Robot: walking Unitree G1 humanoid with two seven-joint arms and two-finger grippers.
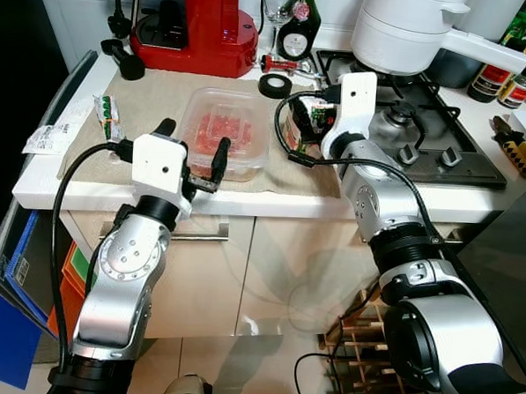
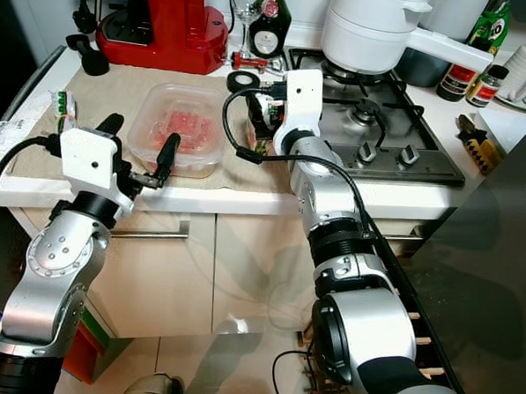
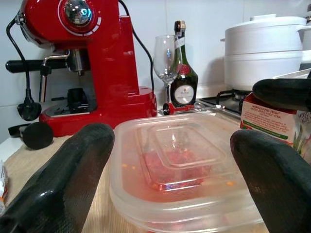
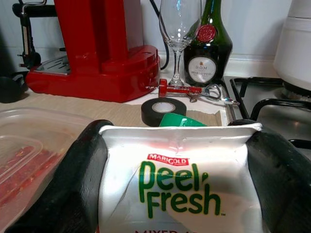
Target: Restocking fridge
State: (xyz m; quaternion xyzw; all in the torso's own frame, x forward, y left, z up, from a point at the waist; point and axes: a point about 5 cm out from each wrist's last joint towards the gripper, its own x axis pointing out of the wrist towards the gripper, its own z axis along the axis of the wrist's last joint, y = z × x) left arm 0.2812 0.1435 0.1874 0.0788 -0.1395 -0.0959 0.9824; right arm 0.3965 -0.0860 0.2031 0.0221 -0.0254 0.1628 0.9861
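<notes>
Juice carton, the white Marigold Peel Fresh one with the green cap (image 4: 180, 189), sits upright on the beige cloth mat (image 1: 154, 94) set back from the front edge of the white counter (image 1: 43, 185), just beside the hob (image 1: 443, 136), and the right gripper (image 4: 177, 160) has its two black fingers clamped on either side of it, so that one looks ready to come off the counter and head for the fridge. Next to it on the mat is the clear plastic lidded tub with red chunks inside (image 1: 224, 129); the left gripper (image 1: 192, 154) is lined up at its near edge with fingers (image 3: 63, 179) spread wide, one by the tub's left side, the other over the middle of its near edge, and not touching it, which reads like a setup for a grab rather than a hold. Spreading that wide makes sense since the tub is broad and low. Behind them are the red espresso machine (image 1: 197, 21), a wine glass (image 3: 166, 56), a dark green bottle (image 3: 183, 73) and a roll of black tape (image 4: 164, 110), all well clear of both arms. Guessing the lid on the tub is slick, so a pinch there could slip.
</notes>
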